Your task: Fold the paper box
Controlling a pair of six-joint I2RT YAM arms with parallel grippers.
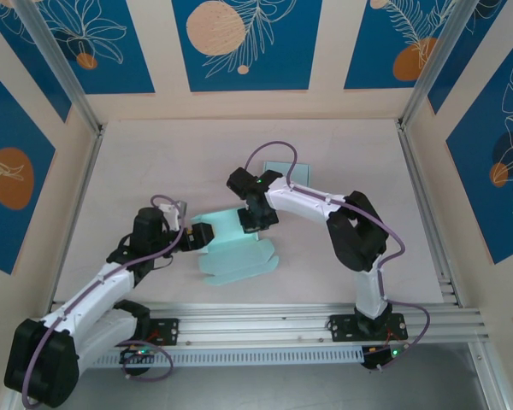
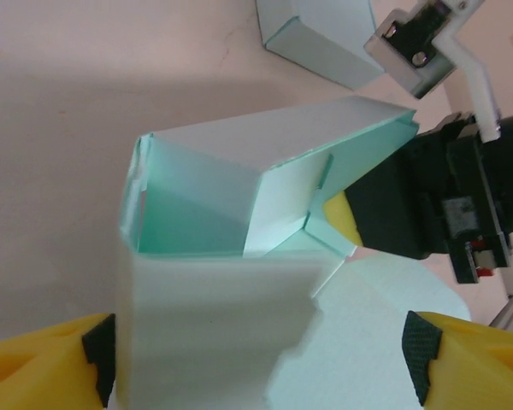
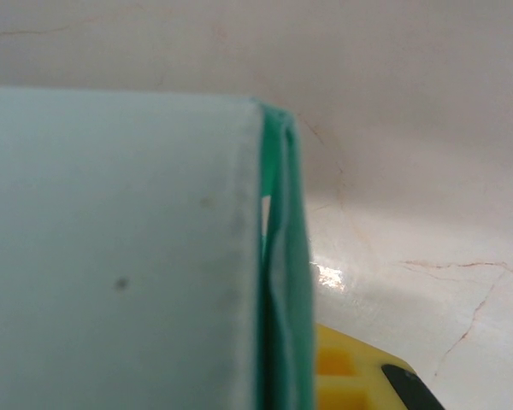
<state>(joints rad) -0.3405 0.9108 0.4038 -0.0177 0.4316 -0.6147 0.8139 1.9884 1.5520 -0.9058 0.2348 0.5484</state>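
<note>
The mint-green paper box [image 1: 237,249] lies partly folded in the middle of the table, its walls raised and a rounded flap flat toward the front. My left gripper [image 1: 203,237] is open at the box's left end. In the left wrist view its yellow fingers [image 2: 98,359] straddle the near wall of the box [image 2: 214,325], the left pad against the paper and the right pad apart over the flat flap. My right gripper [image 1: 255,220] is shut on the box's far right wall. That wall [image 3: 278,256] shows edge-on beside one yellow finger [image 3: 350,380].
A second, pale blue folded box [image 1: 278,171] sits behind the right gripper, also visible from the left wrist [image 2: 321,43]. An aluminium rail [image 1: 308,320] runs along the near edge. Frame posts and patterned walls enclose the table.
</note>
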